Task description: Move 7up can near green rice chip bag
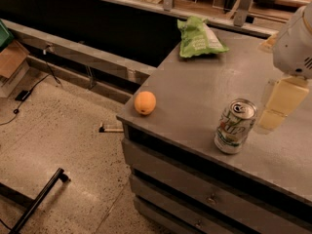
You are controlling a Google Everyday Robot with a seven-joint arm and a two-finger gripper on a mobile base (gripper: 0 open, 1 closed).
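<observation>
One can (235, 126) is standing upright at lower right, just left of the gripper (275, 112), which is hanging at the right edge; it is open. The bag (199, 38) is lying well apart, upper centre.

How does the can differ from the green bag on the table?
The can is silver-white and stands upright; the green bag lies flat. The can is near the front edge, the bag at the far edge. The bag is wider than the can. Both rest on the grey table. The gripper hangs just right of the can.
</observation>
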